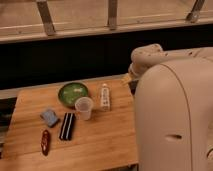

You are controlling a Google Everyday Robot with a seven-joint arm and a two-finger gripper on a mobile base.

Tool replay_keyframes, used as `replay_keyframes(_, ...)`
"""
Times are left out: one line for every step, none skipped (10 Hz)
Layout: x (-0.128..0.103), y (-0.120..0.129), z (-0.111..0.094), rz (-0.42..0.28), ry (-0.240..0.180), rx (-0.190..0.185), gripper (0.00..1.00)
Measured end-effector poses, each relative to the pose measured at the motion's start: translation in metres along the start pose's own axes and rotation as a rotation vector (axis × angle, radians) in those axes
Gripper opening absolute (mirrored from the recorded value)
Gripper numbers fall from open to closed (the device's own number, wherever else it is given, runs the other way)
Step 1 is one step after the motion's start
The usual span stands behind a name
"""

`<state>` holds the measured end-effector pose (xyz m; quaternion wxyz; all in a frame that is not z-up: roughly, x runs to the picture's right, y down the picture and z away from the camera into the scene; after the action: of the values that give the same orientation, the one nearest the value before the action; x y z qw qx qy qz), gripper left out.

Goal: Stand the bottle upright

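A white bottle (104, 96) lies on its side on the wooden table (100, 145), just right of the green bowl, its length running front to back. The robot's large white arm (175, 110) fills the right side of the view, with its elbow joint (145, 59) above the table's back right corner. The gripper is partly hidden behind the arm, but its fingers show.
A green bowl (73, 93) sits at the back middle. A clear plastic cup (84, 108) stands in front of it. A blue sponge (50, 117), a black flat object (67, 125) and a red packet (45, 141) lie at the left front. A dark wall and railing run behind.
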<state>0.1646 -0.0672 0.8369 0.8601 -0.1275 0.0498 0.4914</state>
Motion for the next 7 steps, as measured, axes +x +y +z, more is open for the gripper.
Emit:
replay_keyframes(-0.011, 0.005, 0.003, -0.011, -0.004, -0.006, 0.8)
replay_keyframes(-0.026, 0.017, 0.008, -0.032, -0.004, -0.016, 0.8)
replay_keyframes(-0.037, 0.026, 0.014, -0.051, -0.001, -0.024, 0.8)
replay_keyframes(-0.046, 0.037, 0.024, -0.07, 0.011, -0.038, 0.8)
replay_keyframes(-0.049, 0.043, 0.036, -0.085, 0.027, -0.05, 0.8)
replay_keyframes(-0.051, 0.047, 0.047, -0.093, 0.039, -0.067, 0.8)
replay_keyframes(-0.058, 0.055, 0.057, -0.095, 0.047, -0.096, 0.8)
